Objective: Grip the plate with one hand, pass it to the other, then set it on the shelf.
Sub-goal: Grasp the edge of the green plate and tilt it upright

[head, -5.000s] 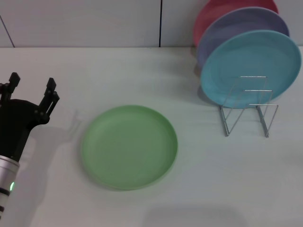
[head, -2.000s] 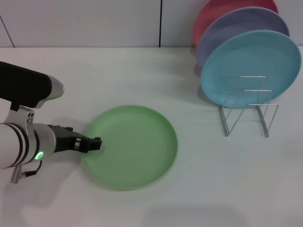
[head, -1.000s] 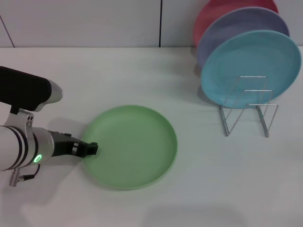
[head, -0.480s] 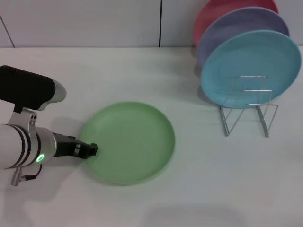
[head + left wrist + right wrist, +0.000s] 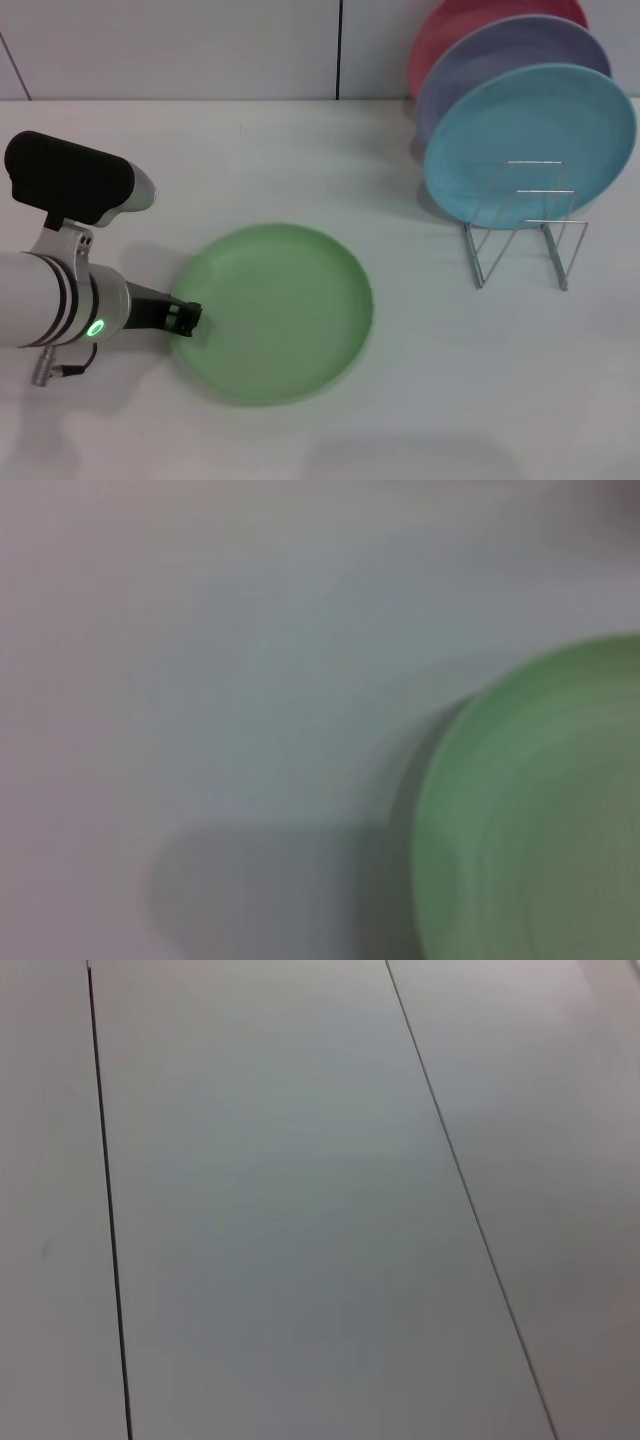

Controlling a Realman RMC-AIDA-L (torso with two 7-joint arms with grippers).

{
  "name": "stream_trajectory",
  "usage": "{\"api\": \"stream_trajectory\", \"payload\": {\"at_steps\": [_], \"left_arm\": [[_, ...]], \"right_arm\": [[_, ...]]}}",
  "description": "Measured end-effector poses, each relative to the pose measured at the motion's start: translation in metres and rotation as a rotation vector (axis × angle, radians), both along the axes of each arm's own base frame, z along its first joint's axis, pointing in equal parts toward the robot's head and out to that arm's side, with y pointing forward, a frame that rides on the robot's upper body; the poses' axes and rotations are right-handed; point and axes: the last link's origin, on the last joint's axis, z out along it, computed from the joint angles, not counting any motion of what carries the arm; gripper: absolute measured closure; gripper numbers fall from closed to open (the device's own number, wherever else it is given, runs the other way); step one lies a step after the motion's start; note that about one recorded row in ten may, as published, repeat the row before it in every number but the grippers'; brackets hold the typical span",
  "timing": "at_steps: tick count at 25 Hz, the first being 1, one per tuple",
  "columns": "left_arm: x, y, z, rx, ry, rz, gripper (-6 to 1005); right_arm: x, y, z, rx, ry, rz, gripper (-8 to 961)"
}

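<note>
On the far left of my head view I have the left arm, a thick silver-white cylinder with black bands and a green light, reaching in low across the white table [image 5: 300,150]. Its black left gripper [image 5: 186,318] sits right at the left edge of the green plate [image 5: 272,310], with the fingertips over the rim; I read the fingers as pinched together on that rim, though the contact itself is small from here. The plate lies near the middle of the table, slightly left of centre and toward the near side; its near right edge looks a touch lifted off the surface, but I can't be sure of that. My left wrist view gives only a blurred arc of the green plate [image 5: 540,820] and its shadow on the table, with none of that arm's fingers showing. Further right, well apart from the green plate, stands the wire rack [image 5: 525,225] on the far right of the table. A turquoise plate [image 5: 510,125] stands upright in it, a lavender plate [image 5: 475,60] behind that and a pink one [image 5: 440,35] at the back, while the nearer slots hold nothing. The right gripper appears in none of my views; its wrist camera shows only pale panels with dark seams.
</note>
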Motion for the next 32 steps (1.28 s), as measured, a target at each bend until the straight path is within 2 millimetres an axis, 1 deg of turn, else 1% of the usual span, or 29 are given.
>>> {"api": "stream_trajectory", "payload": {"at_steps": [2,13,18,20,24,27,28,30,32], "left_arm": [[0.002,0.000,0.001,0.003,-0.003,-0.004,757],[0.007,0.004,0.003,0.012,-0.005,-0.026,804],[0.010,0.006,0.004,0.016,-0.004,-0.040,850],[0.012,0.008,0.004,0.019,-0.004,-0.048,859],[0.015,0.010,0.004,0.013,0.001,-0.074,873],[0.018,0.011,0.005,0.017,-0.004,-0.085,874],[0.019,0.011,0.005,0.019,-0.006,-0.089,875],[0.022,0.011,0.005,0.020,-0.010,-0.099,880],[0.025,0.011,0.006,0.023,-0.015,-0.108,889]], "right_arm": [[0.000,0.001,0.000,0.000,-0.001,0.001,163],[-0.001,0.001,0.000,0.001,0.000,0.006,164],[-0.008,-0.001,0.003,0.029,-0.028,0.047,164],[-0.016,-0.002,0.006,0.042,-0.064,0.094,164],[-0.040,-0.006,0.014,0.076,-0.183,0.256,164],[-0.061,-0.002,0.023,0.097,-0.281,0.407,164],[-0.067,0.002,0.026,0.097,-0.303,0.454,164],[-0.079,0.015,0.034,0.058,-0.325,0.572,165],[-0.092,0.038,0.043,-0.057,-0.345,0.683,165]]}}
